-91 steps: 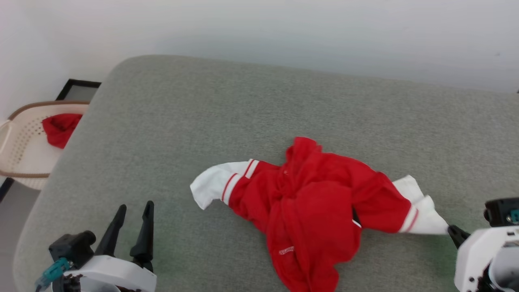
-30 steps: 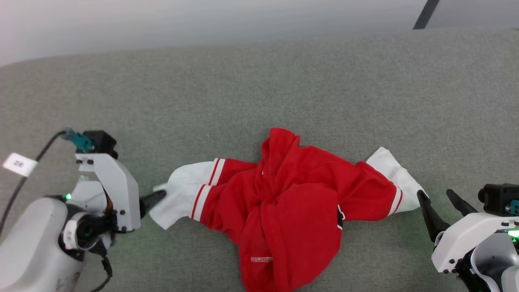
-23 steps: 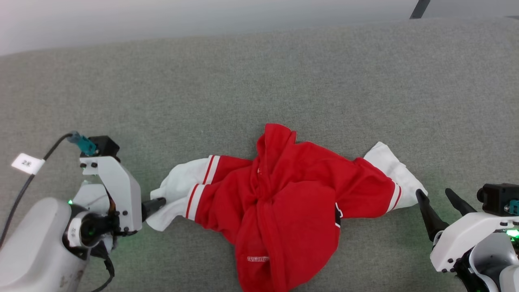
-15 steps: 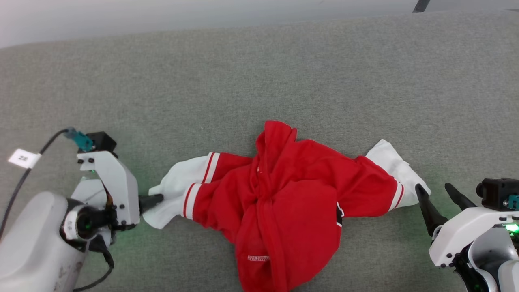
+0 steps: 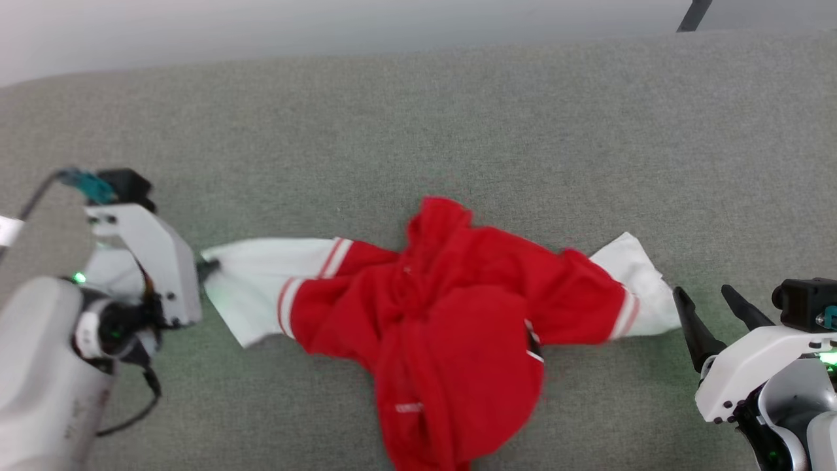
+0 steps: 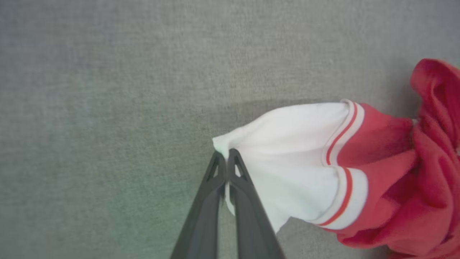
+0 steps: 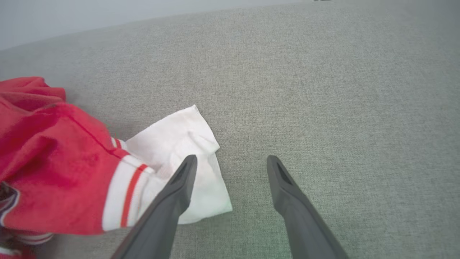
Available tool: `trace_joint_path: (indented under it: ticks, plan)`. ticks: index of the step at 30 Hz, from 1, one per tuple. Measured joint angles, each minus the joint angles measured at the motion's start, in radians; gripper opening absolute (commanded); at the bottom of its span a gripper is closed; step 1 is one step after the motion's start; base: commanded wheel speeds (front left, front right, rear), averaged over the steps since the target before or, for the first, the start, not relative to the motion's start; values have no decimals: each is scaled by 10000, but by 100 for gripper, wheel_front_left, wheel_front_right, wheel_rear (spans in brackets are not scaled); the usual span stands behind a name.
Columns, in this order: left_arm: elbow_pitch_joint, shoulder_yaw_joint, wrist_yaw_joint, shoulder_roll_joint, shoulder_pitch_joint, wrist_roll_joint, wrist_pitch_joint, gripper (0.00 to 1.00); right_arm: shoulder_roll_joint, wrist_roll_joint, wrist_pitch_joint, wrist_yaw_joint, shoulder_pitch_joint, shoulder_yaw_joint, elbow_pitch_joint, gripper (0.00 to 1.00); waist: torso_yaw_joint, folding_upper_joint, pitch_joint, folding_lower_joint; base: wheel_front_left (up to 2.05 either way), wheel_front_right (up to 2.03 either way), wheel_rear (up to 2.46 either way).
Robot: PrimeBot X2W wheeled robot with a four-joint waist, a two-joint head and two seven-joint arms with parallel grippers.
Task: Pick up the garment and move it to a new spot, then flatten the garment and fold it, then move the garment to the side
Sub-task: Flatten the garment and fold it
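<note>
moved: white left sleeve (image 5: 261,288) drawn further left and stretched flatter than a second ago.
left gripper (image 6: 225,158): pinched together on that sleeve's cuff corner.
right gripper (image 7: 231,162): fingers apart, just beside the white right sleeve (image 7: 179,144).
jersey (image 5: 458,340): red body crumpled, mid grey upholstery (image 5: 418,118), between both grippers.

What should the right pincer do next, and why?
Probably slide the right pincer onto the free white sleeve edge and close. The left pincer is shut on the other sleeve of the shirt, while the right stands open with one finger over the free sleeve.
</note>
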Motion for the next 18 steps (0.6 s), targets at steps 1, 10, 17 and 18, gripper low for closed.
trace_joint_path:
  ticks: [1, 10, 17, 18]
  plan:
    - [-23, 52, 2, 71, -66, 19, -38, 0, 0, -8, 2, 0, 2, 0, -4, 100, 8, 0, -29, 0, 0, 0, 0]
    - [-263, 393, 167, 1001, -304, 330, -211, 0, -15, -12, 84, 0, 22, -4, -119, 100, -56, 0, -110, 0, 0, 0, 0]
    - [-54, 462, 428, 1147, 65, 420, -420, 0, -15, -21, 102, 0, 25, -6, -125, 100, -144, 0, -51, 0, 0, 0, 0]
    - [46, 460, 422, 1122, 146, 407, -460, 0, -13, -21, 105, 0, 24, -2, -123, 100, -152, 0, -41, 0, 0, 0, 0]
